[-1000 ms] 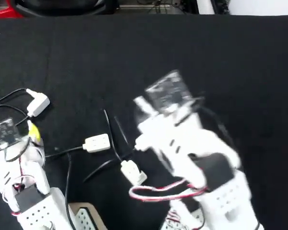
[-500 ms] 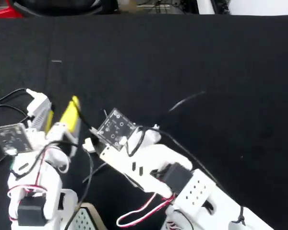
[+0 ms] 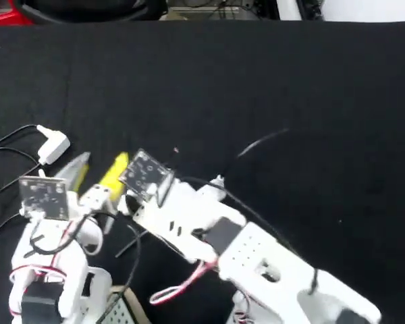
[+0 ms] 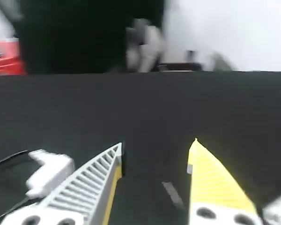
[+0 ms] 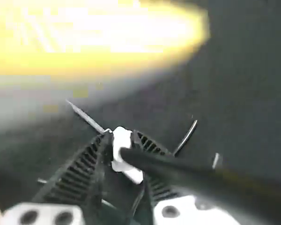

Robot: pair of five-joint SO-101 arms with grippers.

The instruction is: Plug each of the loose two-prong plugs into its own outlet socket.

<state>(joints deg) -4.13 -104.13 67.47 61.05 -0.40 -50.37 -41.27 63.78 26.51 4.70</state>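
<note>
- Counting plugs, we reach two. One white plug (image 3: 52, 146) lies on the black desk (image 3: 290, 88) at its left side, with one black cable (image 3: 10, 134) trailing from it.
- Our left gripper (image 3: 105, 159) sits just beside that plug. Its two fingers, one yellow and one pale, are spread apart with nothing between them.
- Our right gripper (image 5: 122, 139) has its two dark fingers clamped on the second white plug (image 5: 124, 157), close to the left gripper near the desk's front.
</note>
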